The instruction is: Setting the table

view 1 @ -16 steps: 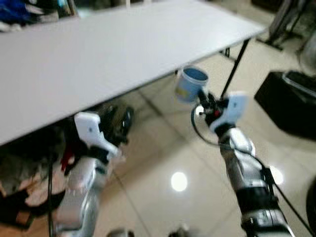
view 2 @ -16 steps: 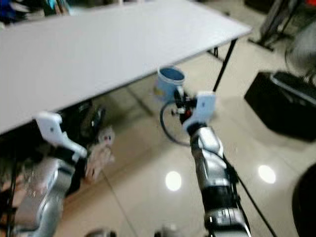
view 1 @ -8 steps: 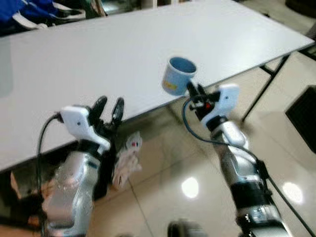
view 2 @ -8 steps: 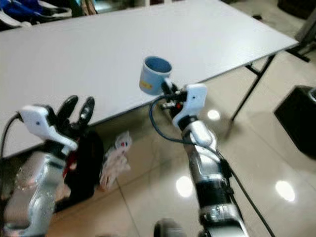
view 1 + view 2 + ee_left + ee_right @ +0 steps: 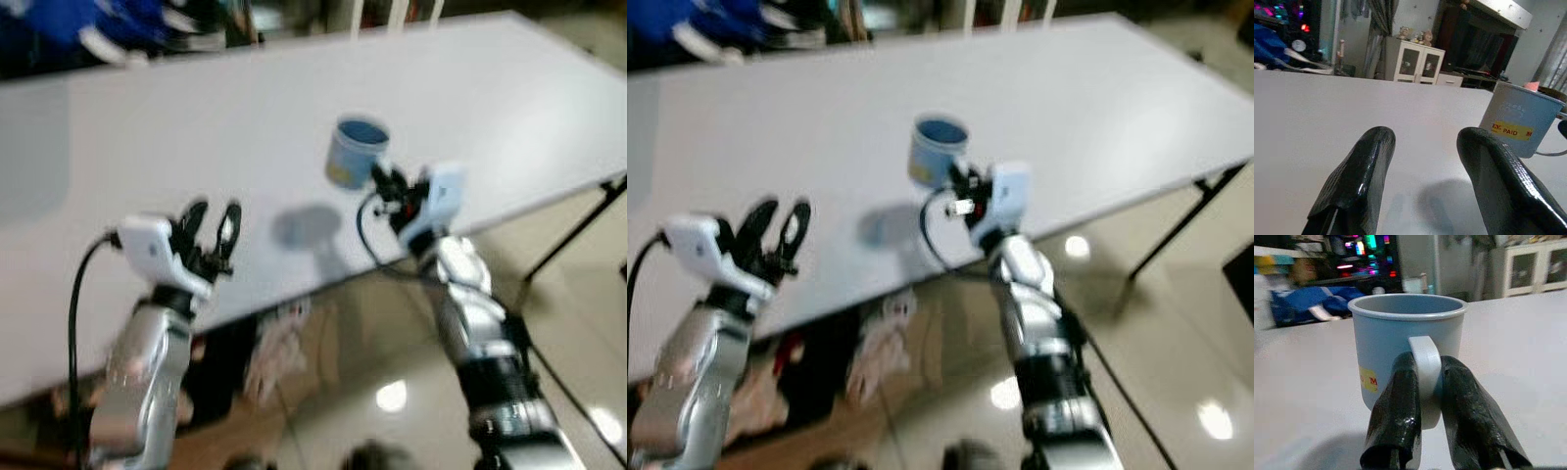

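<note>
Blue mug (image 5: 1407,347) hangs above the white table (image 5: 509,108), its handle pinched by the right gripper (image 5: 1426,382). Left gripper (image 5: 1425,161) waits nearby, fingers spread. Placing step, probably; next, lower it level.

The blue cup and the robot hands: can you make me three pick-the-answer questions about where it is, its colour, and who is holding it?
1. Where is the cup?
A. Held above the white table
B. On the floor
C. Inside a cupboard

2. What colour is the cup?
A. Red
B. Light blue
C. Green

3. What are the right gripper's jaws doing?
A. Hanging wide open
B. Gripping a spoon
C. Pinching the cup's handle

Answers: 1 A, its shadow lies on the tabletop beneath it. 2 B, light blue with a yellow sticker. 3 C, the right wrist view shows both black fingers squeezing the handle; the left gripper is open.
</note>
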You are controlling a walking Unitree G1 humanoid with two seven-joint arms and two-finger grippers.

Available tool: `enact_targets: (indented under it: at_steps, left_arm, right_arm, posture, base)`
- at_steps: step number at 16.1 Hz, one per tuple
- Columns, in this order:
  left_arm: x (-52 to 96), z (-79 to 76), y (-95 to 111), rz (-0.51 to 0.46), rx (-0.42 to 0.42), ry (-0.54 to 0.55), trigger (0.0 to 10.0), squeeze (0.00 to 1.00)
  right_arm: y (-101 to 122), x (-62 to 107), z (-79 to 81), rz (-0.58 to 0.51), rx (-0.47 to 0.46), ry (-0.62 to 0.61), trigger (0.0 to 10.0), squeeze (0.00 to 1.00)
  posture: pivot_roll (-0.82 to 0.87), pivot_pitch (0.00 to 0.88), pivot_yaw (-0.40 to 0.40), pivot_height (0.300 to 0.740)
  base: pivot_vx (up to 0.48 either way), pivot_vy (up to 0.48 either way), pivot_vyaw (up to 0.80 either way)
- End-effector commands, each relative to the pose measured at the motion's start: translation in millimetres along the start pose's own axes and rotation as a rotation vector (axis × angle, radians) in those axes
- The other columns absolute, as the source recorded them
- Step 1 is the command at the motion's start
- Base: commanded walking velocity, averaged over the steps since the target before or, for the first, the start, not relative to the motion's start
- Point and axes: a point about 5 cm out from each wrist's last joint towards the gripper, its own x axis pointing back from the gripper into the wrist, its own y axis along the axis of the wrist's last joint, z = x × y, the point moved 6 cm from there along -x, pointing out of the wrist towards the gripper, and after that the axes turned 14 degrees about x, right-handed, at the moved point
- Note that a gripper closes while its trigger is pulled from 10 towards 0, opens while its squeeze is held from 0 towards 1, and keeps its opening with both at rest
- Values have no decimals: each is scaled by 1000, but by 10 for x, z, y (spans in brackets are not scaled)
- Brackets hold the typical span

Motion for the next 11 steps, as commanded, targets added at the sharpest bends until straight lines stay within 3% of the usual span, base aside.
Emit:
enact_targets:
  at_steps: [1, 6, 9, 11]
  left_arm:
    - [-17, -85, -13, 2, 13, -22, 10000, 0]
    - [-2, -94, -41, 19, 18, -13, 10000, 0]
    - [97, -127, -136, 72, 25, -6, 10000, 0]
    - [179, -139, -169, 94, 26, -1, 10000, 0]
  right_arm:
    - [-23, -1, -96, 10, 62, -28, 10000, 0]
    - [-104, -143, -100, 54, 250, -26, 10000, 0]
    - [-126, -236, -241, 76, 296, -67, 10000, 0]
    - [-147, -255, -261, 82, 279, -78, 10000, 0]
  posture:
    - [-74, 98, -31, 740]
    - [-60, 116, -29, 740]
    - [-45, 149, -23, 740]
    - [-34, 180, -20, 740]
  base:
    - [480, 0, 0]
    - [456, 0, 0]
    - [0, 0, 0]
    - [0, 0, 0]
